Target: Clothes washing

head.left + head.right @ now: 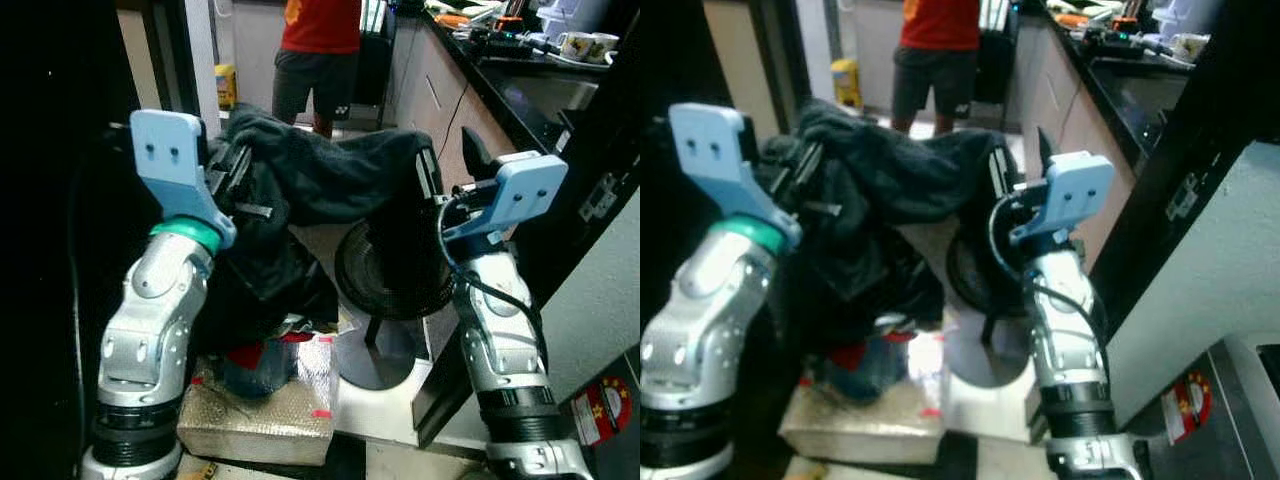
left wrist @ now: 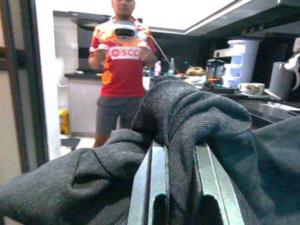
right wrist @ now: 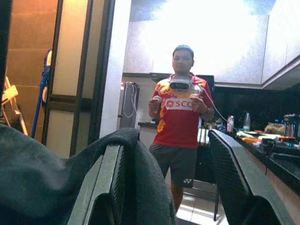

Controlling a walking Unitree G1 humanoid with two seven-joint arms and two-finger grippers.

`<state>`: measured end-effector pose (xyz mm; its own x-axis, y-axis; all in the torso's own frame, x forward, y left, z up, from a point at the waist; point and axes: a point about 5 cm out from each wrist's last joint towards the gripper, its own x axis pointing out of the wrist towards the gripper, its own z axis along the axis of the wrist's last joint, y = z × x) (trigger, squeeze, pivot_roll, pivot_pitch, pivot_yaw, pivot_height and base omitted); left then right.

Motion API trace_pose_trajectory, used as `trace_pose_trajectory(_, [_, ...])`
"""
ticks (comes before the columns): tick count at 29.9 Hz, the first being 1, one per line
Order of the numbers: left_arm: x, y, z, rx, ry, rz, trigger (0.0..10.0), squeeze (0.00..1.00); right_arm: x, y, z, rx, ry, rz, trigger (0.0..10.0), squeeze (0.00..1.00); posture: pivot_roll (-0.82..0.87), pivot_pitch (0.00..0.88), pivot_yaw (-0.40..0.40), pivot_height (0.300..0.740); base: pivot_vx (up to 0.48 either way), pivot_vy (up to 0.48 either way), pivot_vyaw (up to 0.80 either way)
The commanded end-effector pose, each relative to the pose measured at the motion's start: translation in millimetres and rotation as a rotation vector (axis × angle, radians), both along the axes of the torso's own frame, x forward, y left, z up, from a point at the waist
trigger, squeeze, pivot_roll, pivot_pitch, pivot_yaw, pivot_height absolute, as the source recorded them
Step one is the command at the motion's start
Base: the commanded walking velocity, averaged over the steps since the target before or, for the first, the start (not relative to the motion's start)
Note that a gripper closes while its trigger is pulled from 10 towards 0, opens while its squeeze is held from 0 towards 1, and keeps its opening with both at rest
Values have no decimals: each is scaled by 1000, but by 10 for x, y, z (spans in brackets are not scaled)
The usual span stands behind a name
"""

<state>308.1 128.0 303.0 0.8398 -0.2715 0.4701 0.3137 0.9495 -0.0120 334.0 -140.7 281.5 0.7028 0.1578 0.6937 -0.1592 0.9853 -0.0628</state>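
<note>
Garment: a dark garment point(image 1: 320, 175) is held up between both arms, draped from the left gripper across to the right one, with its lower folds hanging down on the left side.
Left gripper: the left gripper point(image 2: 180, 180) is raised at chest height; its fingers point(image 2: 157, 183) are clenched on a fold of the garment, which bulges up between them.
Right gripper: the right gripper point(image 3: 171, 173) is raised level with the left; its fingers point(image 3: 234, 173) are spread apart, and the garment is draped over one of them only.
Fan: a black fan point(image 1: 385, 275) is seen on the floor below the garment.
Box: a silvery box point(image 1: 275, 405) lies just beside the fan's base.
Person: a person in a red shirt point(image 3: 180, 119) is standing ahead, holding controllers.
Surface: a dark surface point(image 1: 520, 75) carrying cups runs along the right.
</note>
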Motion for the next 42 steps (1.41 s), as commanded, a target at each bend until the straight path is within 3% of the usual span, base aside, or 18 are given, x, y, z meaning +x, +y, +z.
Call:
trace_pose_trajectory(1, [-54, -27, 99, -16, -44, -25, 10000, 0, -23, -47, 25, 22, -6, -11, 10000, 0, 33, 0, 11, 740, 0, 0, 0])
trace_pose_trajectory(7, [-44, -42, 65, -26, -24, -35, 10000, 0, -32, -17, -54, 22, 45, 6, 10000, 0, 35, 0, 5, 740, 0, 0, 0])
trace_pose_trajectory(15, [-1, -48, 28, -68, 3, -29, 10000, 0, -21, -22, -45, 38, 70, 13, 10000, 0, 33, 0, -4, 740, 0, 0, -800])
trace_pose_trajectory(42, [27, -7, -55, -54, 42, 11, 10000, 0, -29, -25, -68, 60, 116, 22, 10000, 0, 35, 0, -4, 740, 0, 0, -800])
